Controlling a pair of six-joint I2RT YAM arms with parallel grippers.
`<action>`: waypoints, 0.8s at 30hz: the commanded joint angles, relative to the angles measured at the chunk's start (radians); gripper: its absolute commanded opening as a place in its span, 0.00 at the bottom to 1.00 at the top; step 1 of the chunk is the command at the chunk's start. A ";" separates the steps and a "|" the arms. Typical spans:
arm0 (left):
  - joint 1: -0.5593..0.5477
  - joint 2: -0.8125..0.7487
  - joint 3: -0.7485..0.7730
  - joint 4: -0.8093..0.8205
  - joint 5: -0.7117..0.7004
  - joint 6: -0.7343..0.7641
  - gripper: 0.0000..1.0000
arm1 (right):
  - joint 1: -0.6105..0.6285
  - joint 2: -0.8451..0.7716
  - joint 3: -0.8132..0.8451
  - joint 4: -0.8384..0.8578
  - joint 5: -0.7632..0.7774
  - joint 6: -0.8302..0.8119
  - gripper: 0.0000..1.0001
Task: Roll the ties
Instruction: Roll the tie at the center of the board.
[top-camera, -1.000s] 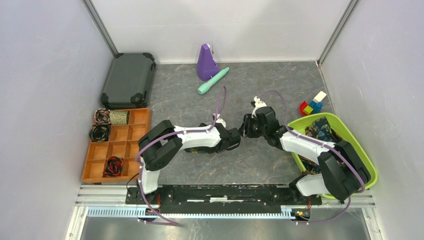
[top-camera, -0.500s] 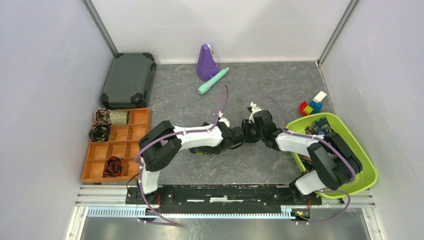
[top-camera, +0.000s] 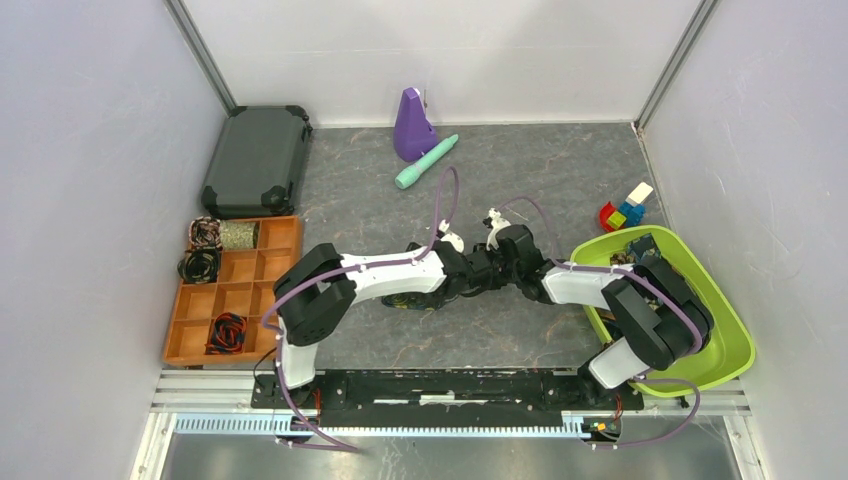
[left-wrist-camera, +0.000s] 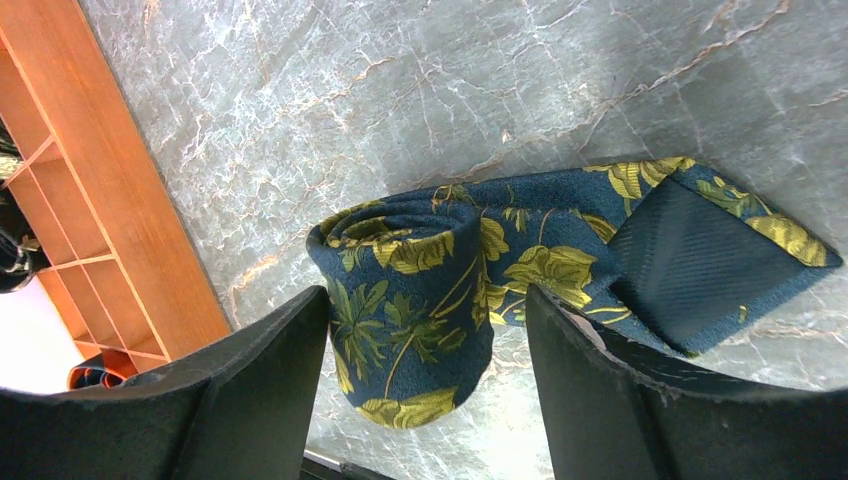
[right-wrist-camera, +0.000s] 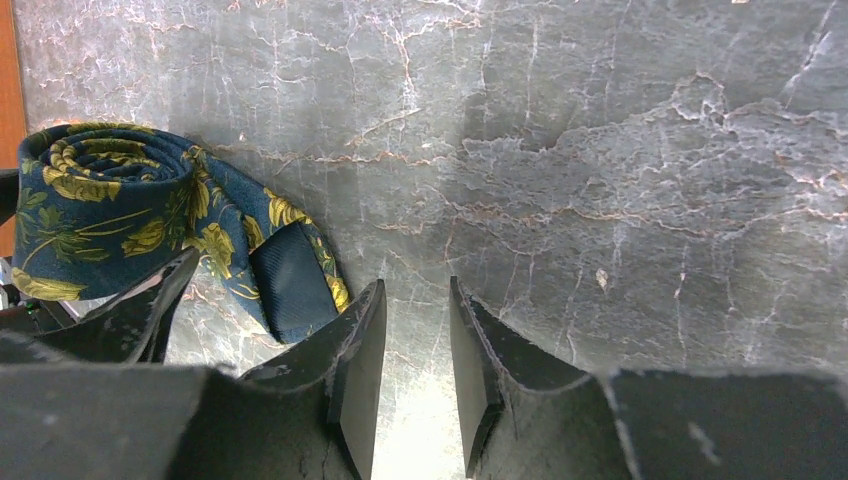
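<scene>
A navy tie (left-wrist-camera: 410, 300) with yellow-green floral print lies on the grey table, rolled into a coil. Its pointed tail (left-wrist-camera: 700, 260), dark lining up, trails off to the right. My left gripper (left-wrist-camera: 425, 335) is open and straddles the coil: the left finger is against the roll and the right one stands a little off it. In the right wrist view the same tie (right-wrist-camera: 100, 195) lies to the left of my right gripper (right-wrist-camera: 415, 300). Its jaws stand narrowly open over bare table, just beside the tail. From above, both grippers meet at mid-table (top-camera: 482, 270).
An orange divided tray (top-camera: 290, 235) at the left holds coiled ties (top-camera: 199, 265). A green bin (top-camera: 735, 345) at the right holds more ties (top-camera: 640, 255). At the back are a black case (top-camera: 257, 160), a purple object (top-camera: 412, 125), a teal cylinder (top-camera: 426, 162) and toy blocks (top-camera: 625, 210).
My right gripper has moved left, close up to the left gripper, and its jaws have narrowed. The left jaws have widened around the coil.
</scene>
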 joint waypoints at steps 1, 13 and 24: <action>-0.014 -0.082 0.037 -0.008 0.014 -0.051 0.78 | 0.004 0.013 -0.001 0.019 -0.002 0.002 0.36; 0.006 -0.312 -0.047 0.059 0.048 -0.033 0.77 | 0.005 -0.046 0.052 -0.033 -0.001 -0.011 0.36; 0.228 -0.704 -0.289 0.158 0.152 0.040 0.76 | 0.121 -0.094 0.248 -0.135 -0.005 -0.007 0.36</action>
